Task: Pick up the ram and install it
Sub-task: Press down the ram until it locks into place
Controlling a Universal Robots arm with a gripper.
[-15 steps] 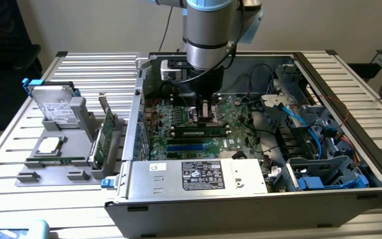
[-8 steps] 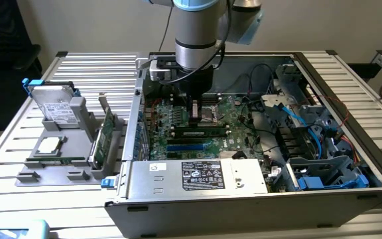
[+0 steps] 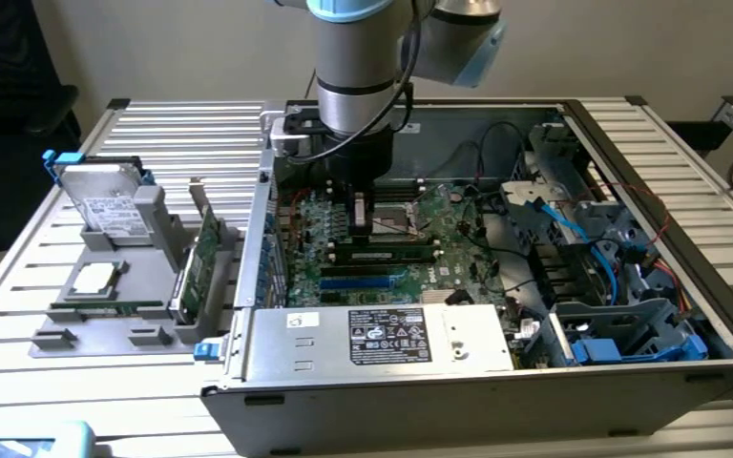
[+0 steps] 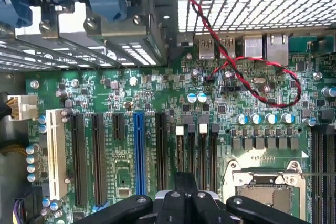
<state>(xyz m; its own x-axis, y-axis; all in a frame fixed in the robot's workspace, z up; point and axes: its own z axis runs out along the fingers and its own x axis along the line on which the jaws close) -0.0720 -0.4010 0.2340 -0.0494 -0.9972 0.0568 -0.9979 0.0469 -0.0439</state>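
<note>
- Sitting in a slot on the motherboard (image 3: 386, 243) is the ram (image 3: 386, 256), a long thin stick with a pale label strip; it stands on edge across the board, just below the arm's tip in the exterior view.
- A blue slot runs near the ram, on the side nearer the power supply (image 3: 386, 336).
- The end effector (image 3: 364, 215) hangs low inside the open computer case (image 3: 621, 382), just above the board and close to the ram; its fingers are shut and hold nothing, but I cannot tell if they touch the ram.
- In the wrist view, the end effector (image 4: 184, 203) shows as black parts over the green board, near the silver chip socket (image 4: 265, 182), the black card slots (image 4: 97, 158) and one blue slot (image 4: 139, 153).
- A red and black twisted wire (image 4: 252, 77) loops over the board.
- On the exterior view's left, outside the case, a grey holder (image 3: 112, 315) on the slatted surface (image 3: 188, 124) carries a hard drive (image 3: 102, 205) and a green card (image 3: 203, 262) standing on edge.
</note>
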